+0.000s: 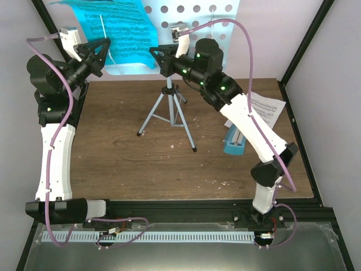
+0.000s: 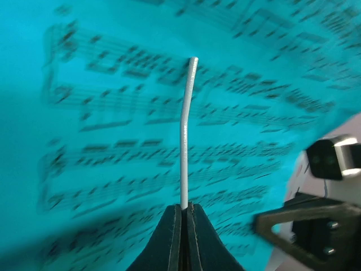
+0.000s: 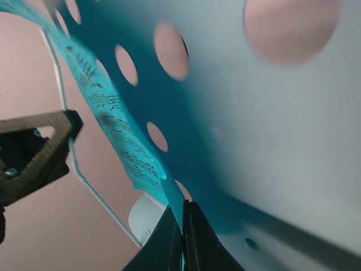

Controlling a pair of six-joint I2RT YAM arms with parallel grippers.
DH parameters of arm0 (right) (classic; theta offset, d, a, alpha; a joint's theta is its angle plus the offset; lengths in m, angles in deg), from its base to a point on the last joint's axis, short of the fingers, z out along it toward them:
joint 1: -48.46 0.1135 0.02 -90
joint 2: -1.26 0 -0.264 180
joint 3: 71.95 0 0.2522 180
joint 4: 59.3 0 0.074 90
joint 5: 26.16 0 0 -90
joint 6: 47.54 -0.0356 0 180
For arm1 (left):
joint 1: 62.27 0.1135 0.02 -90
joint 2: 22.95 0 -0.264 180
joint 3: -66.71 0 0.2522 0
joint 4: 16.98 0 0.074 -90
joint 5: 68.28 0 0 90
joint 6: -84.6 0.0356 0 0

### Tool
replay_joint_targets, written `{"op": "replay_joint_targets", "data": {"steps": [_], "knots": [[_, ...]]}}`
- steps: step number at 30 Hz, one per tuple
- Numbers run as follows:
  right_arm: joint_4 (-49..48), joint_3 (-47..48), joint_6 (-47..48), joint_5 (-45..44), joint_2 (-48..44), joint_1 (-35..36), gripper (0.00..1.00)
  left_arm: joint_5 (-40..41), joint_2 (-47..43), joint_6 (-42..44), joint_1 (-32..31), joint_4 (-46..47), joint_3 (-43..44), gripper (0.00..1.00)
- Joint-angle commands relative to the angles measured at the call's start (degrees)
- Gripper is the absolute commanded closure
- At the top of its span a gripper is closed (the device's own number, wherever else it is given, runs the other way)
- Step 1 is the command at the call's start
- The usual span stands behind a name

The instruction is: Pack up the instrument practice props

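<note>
Between the closed jaws of the left gripper (image 2: pixel 185 208) a thin white wire retainer (image 2: pixel 184 135) is pinched, its free end rising above the fingertips. Just behind it the view is filled by the cyan music sheet (image 2: pixel 101 113). Between the jaws of the right gripper (image 3: pixel 182 213), also closed, the right edge of that sheet appears to be nipped, with the perforated desk of the music stand (image 3: pixel 282 147) close behind the fingertips.

A tear is judged the chief risk. The paper is held at one narrow point on its edge, and it could be ripped or creased if it is drawn away while the wire stands in front of it. The wire could be bent if it is pulled too far from the desk by the left jaws. A tipped stand is a further danger, since it is carried on thin tripod legs (image 1: pixel 169 116) well below both grippers, and any sideways pull would be applied high up.

The sheet is seen to be bright cyan, printed with black staves, thin and limp, and curled away from the desk above the right jaws. The stand is of pale blue metal with round holes. Well below and to the right of the right jaws, a small teal metronome (image 1: pixel 234 141) and a white music sheet (image 1: pixel 269 107) are seen on the table (image 1: pixel 113 164)
</note>
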Motion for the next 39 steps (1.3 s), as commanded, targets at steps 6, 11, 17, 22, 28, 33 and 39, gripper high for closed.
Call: {"op": "replay_joint_targets", "data": {"steps": [6, 11, 17, 22, 28, 33, 39], "knots": [[-4.61, -4.15, 7.09, -10.0, -14.04, 0.12, 0.99, 2.08, 0.46, 1.15, 0.05, -3.69, 1.9, 1.0], [-8.76, -13.65, 9.91, -17.14, -24.53, 0.08, 0.99, 3.05, 0.6, 0.92, 0.13, -4.2, 1.68, 0.92], [-10.21, -21.35, 13.06, -23.9, -35.06, 0.11, 0.99, 2.78, 0.64, 0.3, 0.69, -3.88, 1.95, 0.73], [-9.18, -26.85, 16.27, -33.34, -41.51, 0.0, 0.99, 3.01, -0.53, 0.1, 1.17, -3.6, 0.82, 0.58], [-2.61, -31.34, 13.65, -38.15, -43.72, -7.73, 0.99, 5.93, -2.04, 4.81, 1.8, -7.93, 1.25, 0.51], [4.07, -35.64, 4.62, -23.95, -42.44, -28.48, 0.99, 7.15, -3.43, 5.95, 1.8, -9.78, 0.57, 0.33], [-2.07, -50.14, -8.84, 8.8, -37.53, -51.1, 0.99, 10.25, -5.78, 6.91, 1.84, -11.67, -2.86, 0.17]]}}
